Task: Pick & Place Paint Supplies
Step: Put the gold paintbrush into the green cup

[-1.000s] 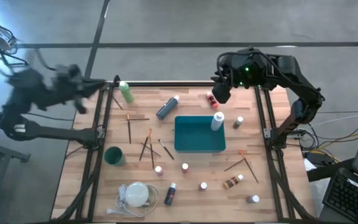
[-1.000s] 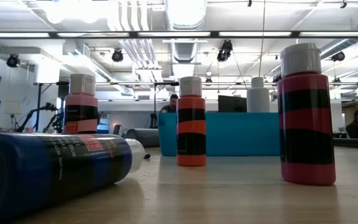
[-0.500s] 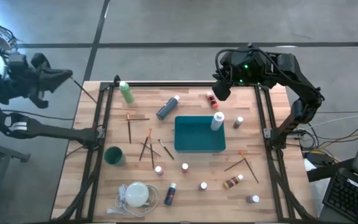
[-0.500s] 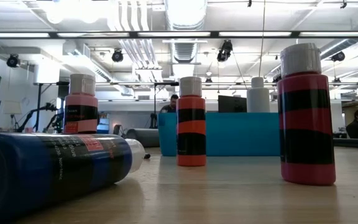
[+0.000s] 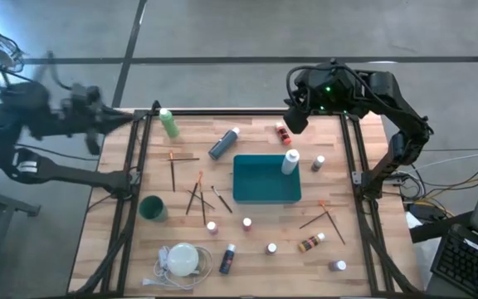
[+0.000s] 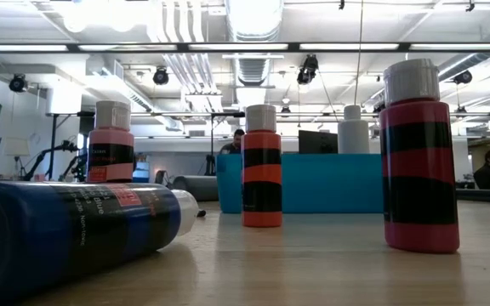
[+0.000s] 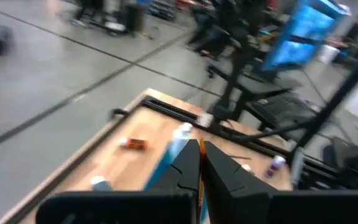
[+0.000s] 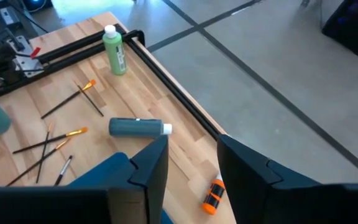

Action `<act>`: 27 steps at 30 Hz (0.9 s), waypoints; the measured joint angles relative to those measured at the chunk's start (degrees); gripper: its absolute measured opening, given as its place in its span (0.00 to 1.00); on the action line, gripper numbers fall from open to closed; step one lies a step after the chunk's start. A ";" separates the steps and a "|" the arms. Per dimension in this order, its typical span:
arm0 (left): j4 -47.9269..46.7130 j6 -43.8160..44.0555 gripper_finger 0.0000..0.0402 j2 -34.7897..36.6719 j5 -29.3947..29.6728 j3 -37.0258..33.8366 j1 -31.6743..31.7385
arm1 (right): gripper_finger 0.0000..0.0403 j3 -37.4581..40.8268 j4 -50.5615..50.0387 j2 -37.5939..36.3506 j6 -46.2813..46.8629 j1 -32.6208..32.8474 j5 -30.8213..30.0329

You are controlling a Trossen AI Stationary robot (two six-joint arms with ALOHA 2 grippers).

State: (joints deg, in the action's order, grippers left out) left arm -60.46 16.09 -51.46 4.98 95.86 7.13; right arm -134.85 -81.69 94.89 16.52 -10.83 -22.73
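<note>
Swinging back toward the table's far-left corner since half a second ago, the left gripper [image 5: 127, 116] is pinched shut on a thin paintbrush, while the right gripper [image 5: 293, 123] hovers over a small red bottle [image 5: 283, 132]; its wrist view shows parted fingers [image 8: 151, 163], nothing held, above that bottle [image 8: 213, 196].

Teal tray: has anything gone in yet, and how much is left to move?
The teal tray already holds a white bottle. A brush is in hand: the right pincer hangs open over the red bottle, and the left pincer is shut on the brush, off the table. The brushes and every other bottle remain.
</note>
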 joint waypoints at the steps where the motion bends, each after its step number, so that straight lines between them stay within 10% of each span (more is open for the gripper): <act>1: 3.46 -0.35 0.01 -0.03 -1.71 -2.14 -0.51 | 0.34 0.00 0.02 0.00 -0.01 -0.13 -0.18; 12: 28.18 -0.77 0.01 0.97 1.66 -19.47 -16.31 | 0.34 0.07 0.02 0.04 -0.01 -0.72 -0.41; 27: 31.38 -0.47 0.01 4.87 67.74 -24.37 -66.37 | 0.27 0.31 0.37 0.70 -0.08 -2.09 -0.49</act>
State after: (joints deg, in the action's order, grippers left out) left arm -29.08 15.63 -46.59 72.72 71.49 -59.24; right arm -134.54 -81.32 95.60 16.45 -12.92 -23.21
